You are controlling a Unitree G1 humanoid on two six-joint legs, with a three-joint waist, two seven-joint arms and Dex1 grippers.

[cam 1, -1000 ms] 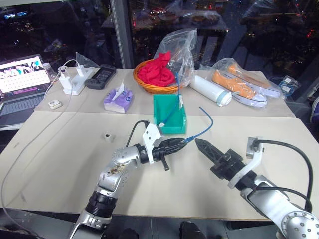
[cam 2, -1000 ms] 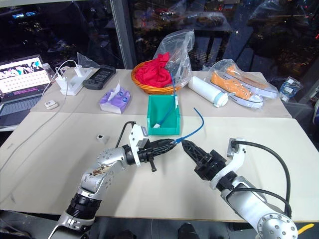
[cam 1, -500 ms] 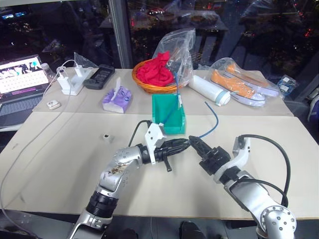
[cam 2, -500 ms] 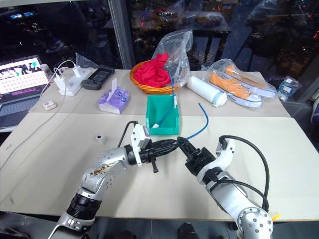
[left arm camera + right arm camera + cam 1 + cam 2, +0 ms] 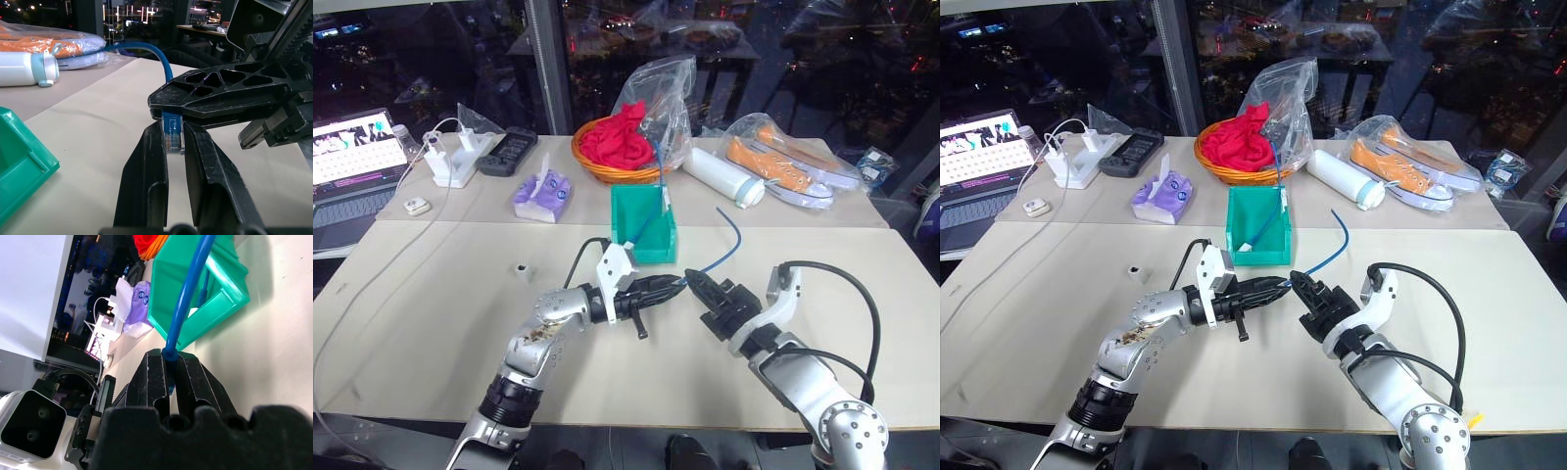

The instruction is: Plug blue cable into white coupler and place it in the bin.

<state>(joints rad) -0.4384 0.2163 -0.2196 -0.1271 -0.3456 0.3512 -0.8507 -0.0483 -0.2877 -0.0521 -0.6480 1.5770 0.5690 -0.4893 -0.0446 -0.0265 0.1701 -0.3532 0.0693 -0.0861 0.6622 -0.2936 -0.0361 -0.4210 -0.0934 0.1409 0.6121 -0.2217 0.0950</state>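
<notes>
You're pinching the blue cable plug with the left gripper, just in front of the bin. The right gripper is clamping the cord right behind that plug, likely a handover or regrip. The white coupler is sitting unplugged, well left of the bin. The bin is holding another blue cord and something white.

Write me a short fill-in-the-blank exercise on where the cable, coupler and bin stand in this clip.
1. The clear plug of the blue cable is pinched between the fingers of the ____ gripper.
2. The right gripper is shut on the cable's ____ cord.
3. The white coupler lies on the ____, held by neither gripper.
4. The bin is ____ in colour.

Missing words: left; blue; table; teal-green
</notes>
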